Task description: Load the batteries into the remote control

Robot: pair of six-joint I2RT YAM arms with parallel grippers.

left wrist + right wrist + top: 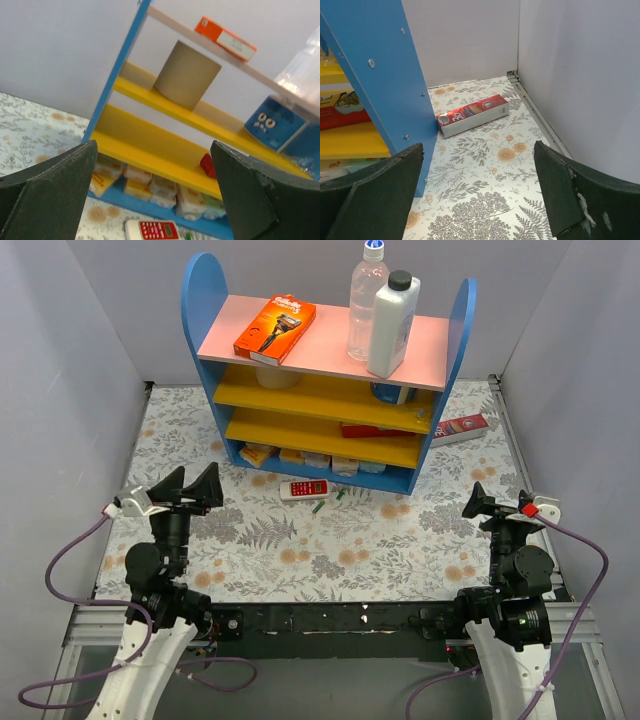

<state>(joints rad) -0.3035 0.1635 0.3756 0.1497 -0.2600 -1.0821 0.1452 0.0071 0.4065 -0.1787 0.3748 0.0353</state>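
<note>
The remote control (306, 489) is a small white bar lying face up on the floral table, red buttons showing, just in front of the blue shelf unit. It also shows at the bottom of the left wrist view (152, 230). Two small green batteries (320, 506) (340, 494) lie just right of it; a green tip (189, 236) shows in the left wrist view. My left gripper (190, 483) (154, 150) is open and empty, left of the remote and aimed at the shelf. My right gripper (487, 505) (479, 150) is open and empty at the right, far from the remote.
A blue shelf unit (330, 370) with yellow shelves stands at the back, holding an orange razor pack (275, 328), two bottles (393, 325), a cardboard cylinder (186, 74) and small packets (150, 187). A red-and-white carton (472, 115) lies right of the shelf by the wall.
</note>
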